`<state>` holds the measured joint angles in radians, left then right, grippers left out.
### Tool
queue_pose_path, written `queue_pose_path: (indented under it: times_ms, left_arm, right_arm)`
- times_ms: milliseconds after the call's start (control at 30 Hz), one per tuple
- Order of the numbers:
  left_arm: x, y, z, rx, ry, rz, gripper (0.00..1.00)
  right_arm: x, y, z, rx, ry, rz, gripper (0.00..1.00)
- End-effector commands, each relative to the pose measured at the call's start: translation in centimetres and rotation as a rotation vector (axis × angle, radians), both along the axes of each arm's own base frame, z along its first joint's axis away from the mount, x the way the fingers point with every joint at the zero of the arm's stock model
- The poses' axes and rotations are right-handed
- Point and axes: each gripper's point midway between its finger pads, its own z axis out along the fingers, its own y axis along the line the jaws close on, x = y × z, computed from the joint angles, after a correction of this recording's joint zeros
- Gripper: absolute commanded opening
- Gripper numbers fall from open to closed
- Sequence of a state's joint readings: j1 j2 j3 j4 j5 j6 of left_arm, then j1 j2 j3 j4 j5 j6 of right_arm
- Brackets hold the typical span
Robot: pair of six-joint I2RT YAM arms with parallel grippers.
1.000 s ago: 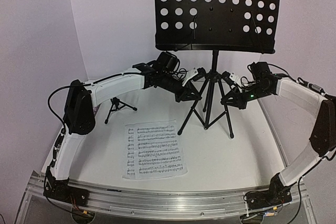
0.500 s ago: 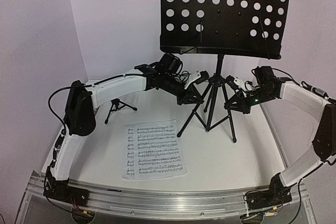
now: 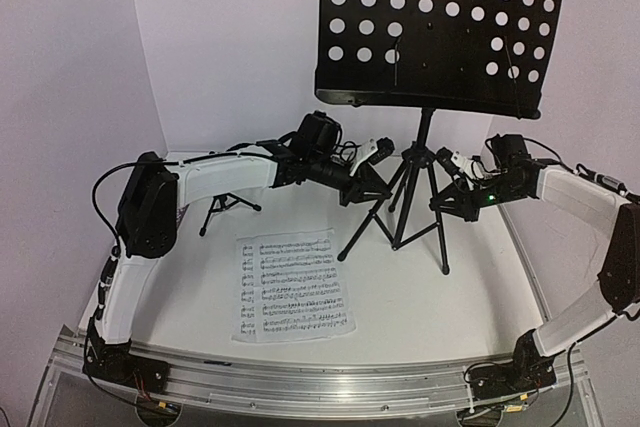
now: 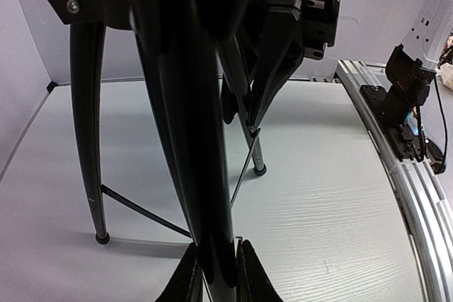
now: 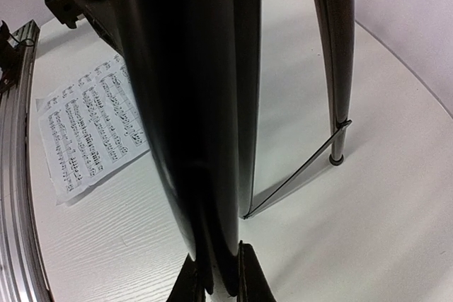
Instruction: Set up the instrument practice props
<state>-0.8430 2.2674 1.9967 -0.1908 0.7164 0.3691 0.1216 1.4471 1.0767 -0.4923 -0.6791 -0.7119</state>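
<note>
Top external view: compared with one second ago, the music stand (image 3: pixel 440 27) stands further to the right, its perforated tray displaced toward the right edge of the view, and both arms have moved right with it. The left gripper (image 3: pixel 372 182) sits against the stand's left leg and the right gripper (image 3: pixel 447 197) against its right leg, just below the hub where the legs meet. The three feet are at or near the tabletop (image 3: pixel 430 297); contact cannot be confirmed from this view. The sheet-music page (image 3: pixel 295 285) lies flat on the tabletop in front of the stand, in the same place as before. The small mic stand (image 3: pixel 222 209) stands upright at the left, partly behind the left arm, also unmoved. Left wrist view: the left gripper (image 4: pixel 218 272) is opening around a black leg of the music stand (image 4: pixel 191 139), one finger to each side, a detail the top view does not resolve. Two further legs reach down to the tabletop beyond. Right wrist view: the right gripper (image 5: pixel 218 274) is clamped on a leg of the music stand (image 5: pixel 191 104). The sheet-music page (image 5: pixel 85 125) appears to the left of that leg, next to the rail (image 5: pixel 14 175).
</note>
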Motion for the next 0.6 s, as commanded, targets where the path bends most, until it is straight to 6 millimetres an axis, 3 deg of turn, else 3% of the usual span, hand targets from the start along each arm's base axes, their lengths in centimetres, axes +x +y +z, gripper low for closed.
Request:
queue_pose_path:
  times_ms: [0, 233, 433, 567]
  left_arm:
    - [2.4, 2.4, 1.2, -0.030, -0.065, 0.035, 0.22]
    - [2.0, 2.3, -2.6, 0.001, -0.032, 0.039, 0.40]
    - [0.9, 0.7, -1.9, -0.060, -0.039, 0.010, 0.47]
    - [-0.3, 0.7, -4.5, -0.045, 0.043, 0.007, 0.52]
  right_arm:
    - [1.1, -5.9, -3.1, -0.142, 0.134, -0.258, 0.00]
    - [0.9, -5.0, -2.5, -0.142, 0.110, -0.233, 0.00]
    - [1.1, -4.1, -2.3, -0.150, 0.085, -0.224, 0.00]
    - [1.3, -3.6, -1.9, -0.141, 0.071, -0.227, 0.00]
